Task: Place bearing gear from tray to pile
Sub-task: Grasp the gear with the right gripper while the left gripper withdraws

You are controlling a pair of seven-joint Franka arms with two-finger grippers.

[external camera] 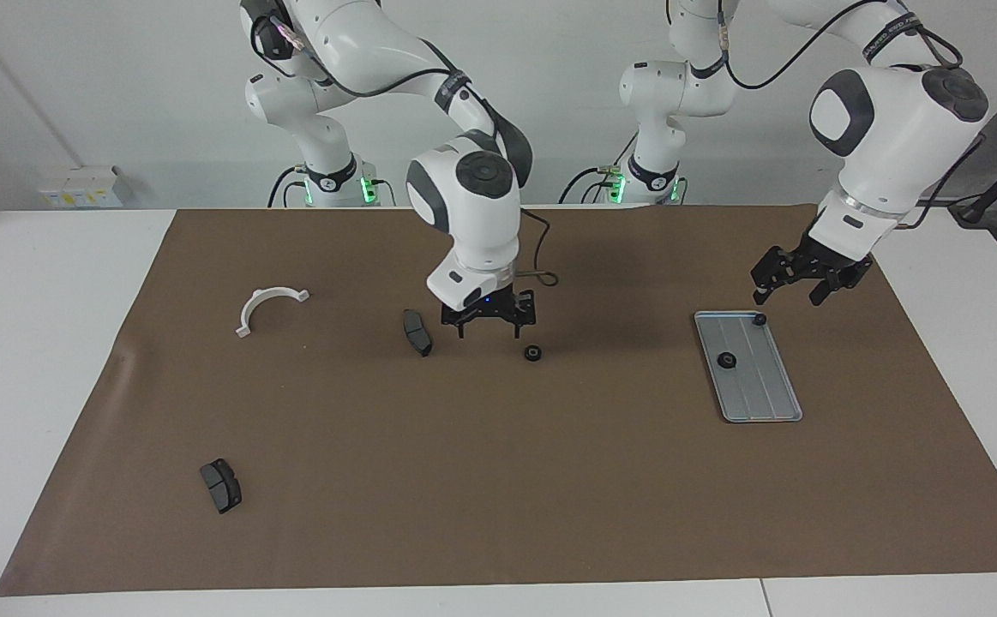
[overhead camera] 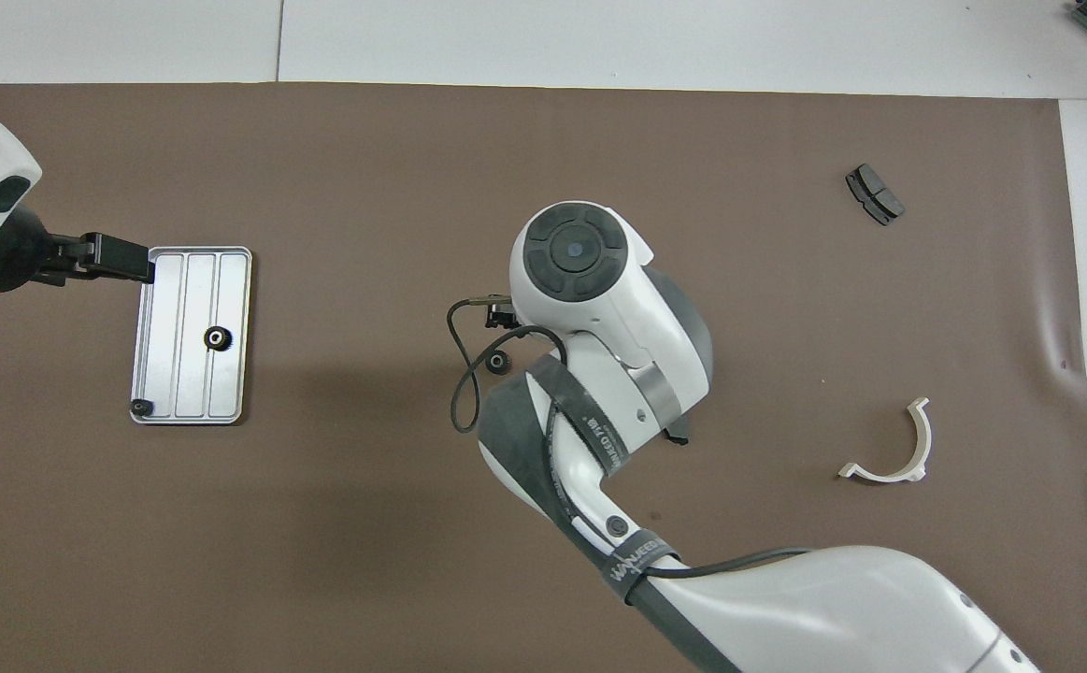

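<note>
The grey-blue tray (external camera: 764, 394) (overhead camera: 174, 374) lies toward the left arm's end of the table. One black bearing gear (external camera: 727, 360) (overhead camera: 216, 337) sits on its middle. A smaller black part (external camera: 759, 320) (overhead camera: 140, 407) rests in its corner nearest the robots. Another bearing gear (external camera: 533, 352) (overhead camera: 499, 363) lies on the brown mat beside a dark brake pad (external camera: 417, 332). My right gripper (external camera: 488, 330) hangs open and empty, low over the mat between that pad and that gear. Raised by the tray's edge, my left gripper (external camera: 788, 296) (overhead camera: 132, 262) is open and empty.
The pile is spread out. A white semicircular bracket (external camera: 268, 306) (overhead camera: 889, 449) lies toward the right arm's end. A second brake pad (external camera: 220, 485) (overhead camera: 874, 194) lies farther from the robots. The right arm covers most of the middle pad from overhead.
</note>
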